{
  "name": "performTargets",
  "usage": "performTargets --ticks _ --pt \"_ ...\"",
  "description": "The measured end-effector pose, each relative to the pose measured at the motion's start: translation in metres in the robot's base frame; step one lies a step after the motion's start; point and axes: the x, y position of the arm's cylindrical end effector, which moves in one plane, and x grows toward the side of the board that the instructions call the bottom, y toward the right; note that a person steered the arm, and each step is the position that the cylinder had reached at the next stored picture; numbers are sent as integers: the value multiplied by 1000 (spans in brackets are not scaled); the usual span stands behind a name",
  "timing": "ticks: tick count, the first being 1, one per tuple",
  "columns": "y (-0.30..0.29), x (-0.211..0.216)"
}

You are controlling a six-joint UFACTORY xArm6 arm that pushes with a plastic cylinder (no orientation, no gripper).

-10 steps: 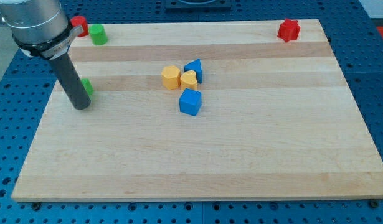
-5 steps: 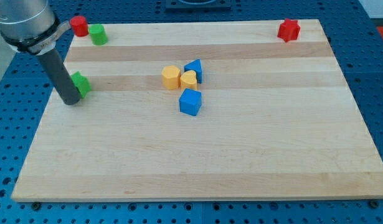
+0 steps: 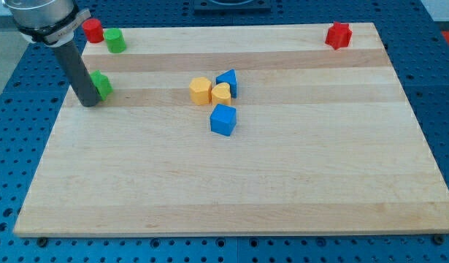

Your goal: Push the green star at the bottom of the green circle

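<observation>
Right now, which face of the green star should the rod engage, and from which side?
Its lower-left face. My tip already sits against it there; the green star lies below the green circle, slightly left, so pushing toward the view's top-right probably suits.

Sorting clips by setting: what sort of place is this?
Probably a robotics lab bench: a wooden board on a blue perforated table, small coloured blocks like the green star, and my tip beside it.

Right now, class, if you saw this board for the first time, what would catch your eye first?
The thick dark rod at the view's upper left, my tip touching the left side of the green star block. Next, the middle cluster: a yellow hexagonal block, a yellow heart block and two blue blocks. A red star block sits alone at the top right corner.
</observation>
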Motion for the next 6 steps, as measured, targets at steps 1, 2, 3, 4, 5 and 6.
performTargets --ticks 1,2,3,4,5,6 --pt "0 -8" --pt "0 -18" --pt "0 -25" --pt "0 -29" --pt "0 -38" --pt "0 -46"
